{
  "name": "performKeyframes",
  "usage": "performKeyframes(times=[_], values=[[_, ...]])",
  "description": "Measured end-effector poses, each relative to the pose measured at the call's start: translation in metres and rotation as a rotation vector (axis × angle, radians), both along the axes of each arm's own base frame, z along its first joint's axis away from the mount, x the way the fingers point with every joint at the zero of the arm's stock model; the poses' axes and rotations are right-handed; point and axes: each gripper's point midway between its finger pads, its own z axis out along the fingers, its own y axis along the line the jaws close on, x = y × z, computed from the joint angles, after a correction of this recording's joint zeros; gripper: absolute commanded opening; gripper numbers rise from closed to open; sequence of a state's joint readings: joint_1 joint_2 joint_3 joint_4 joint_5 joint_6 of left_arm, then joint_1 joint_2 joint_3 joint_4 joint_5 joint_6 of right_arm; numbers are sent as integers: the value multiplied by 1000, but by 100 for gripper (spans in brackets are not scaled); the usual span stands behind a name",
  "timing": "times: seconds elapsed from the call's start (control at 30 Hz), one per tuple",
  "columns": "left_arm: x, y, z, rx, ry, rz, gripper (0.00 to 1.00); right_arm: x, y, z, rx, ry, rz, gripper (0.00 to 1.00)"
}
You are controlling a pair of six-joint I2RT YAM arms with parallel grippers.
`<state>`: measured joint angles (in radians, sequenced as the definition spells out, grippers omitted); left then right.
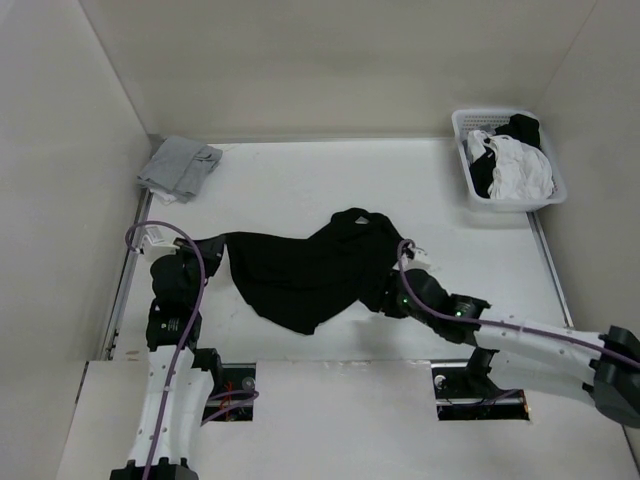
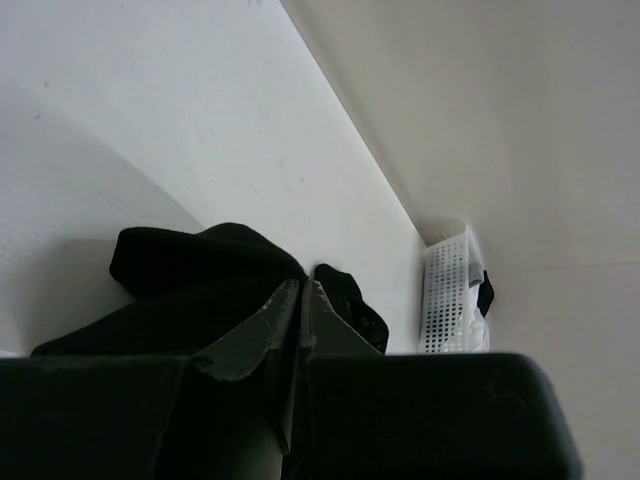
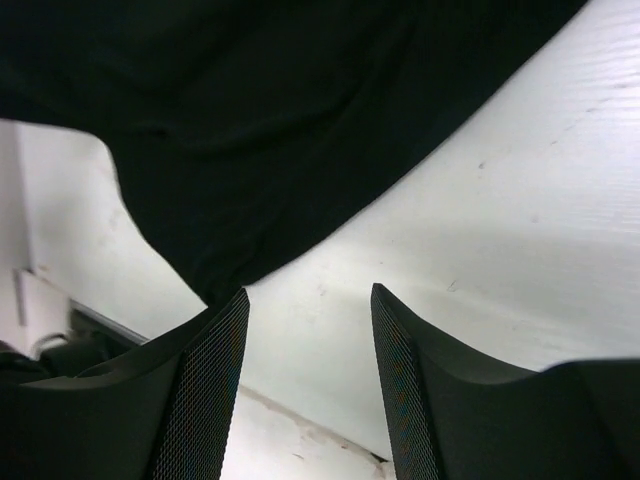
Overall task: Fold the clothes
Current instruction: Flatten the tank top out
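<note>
The black garment (image 1: 300,270) lies on the table (image 1: 330,185), well down and to the left of the white basket (image 1: 514,207), and it's bunched in a rumpled heap, not spread flat. The left gripper (image 2: 305,290), at the end of the garment farthest from the basket, has its fingers pressed together and looks to be pinching a sleeve edge, with the cloth drawn out toward it in a band. The right gripper (image 3: 308,300), at the end nearer the basket, is spread wide with nothing between its fingers, the dark hem just beyond its tips. No clean fold shows in the black garment, so I'd call its folding barely begun: the flattening and every fold are left.
</note>
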<state>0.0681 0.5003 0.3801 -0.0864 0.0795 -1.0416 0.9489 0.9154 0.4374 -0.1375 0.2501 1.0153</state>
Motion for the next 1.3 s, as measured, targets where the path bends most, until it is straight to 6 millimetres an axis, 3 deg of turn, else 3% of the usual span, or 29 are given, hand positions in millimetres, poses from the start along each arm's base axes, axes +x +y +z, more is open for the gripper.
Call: performKeyframes(times=[0.23, 0.37, 0.43, 0.47, 0.53, 0.57, 0.7, 0.77, 0.8, 0.9, 1.0, 1.07, 1.17, 1.3], values=[[4, -3, 3, 6, -19, -15, 2, 3, 31, -38, -114, 75, 82, 58], [8, -7, 1, 6, -19, -32, 2, 31, 20, -64, -165, 120, 4, 54], [10, -10, 1, 5, -20, -41, 2, 50, 20, -68, -166, 121, -33, 49], [11, -11, 2, 5, -22, -46, 2, 62, 22, -68, -162, 118, -51, 45], [13, -14, 3, 4, -29, -55, 2, 83, 27, -71, -157, 114, -77, 15], [13, -16, 4, 2, -33, -61, 2, 92, 28, -74, -155, 113, -87, 6], [15, -24, 9, -7, -53, -85, 2, 120, 22, -69, -127, 77, -142, 0], [15, -26, 12, -9, -65, -88, 2, 124, 17, -49, -115, 21, -148, 1], [14, -26, 14, -8, -73, -87, 2, 122, 16, -28, -94, -28, -136, 2], [13, -20, 24, -6, -105, -62, 2, 101, 18, 63, 22, -207, -78, 4], [13, -12, 35, -9, -134, -31, 2, 63, 9, 159, 168, -387, -17, 4], [13, -9, 42, -13, -150, -17, 2, 36, -1, 193, 228, -445, 18, 4], [11, -6, 51, -17, -172, -6, 2, 7, -14, 209, 259, -464, 61, 5], [10, -5, 63, -16, -199, 1, 2, -5, -18, 186, 193, -404, 95, 6]])
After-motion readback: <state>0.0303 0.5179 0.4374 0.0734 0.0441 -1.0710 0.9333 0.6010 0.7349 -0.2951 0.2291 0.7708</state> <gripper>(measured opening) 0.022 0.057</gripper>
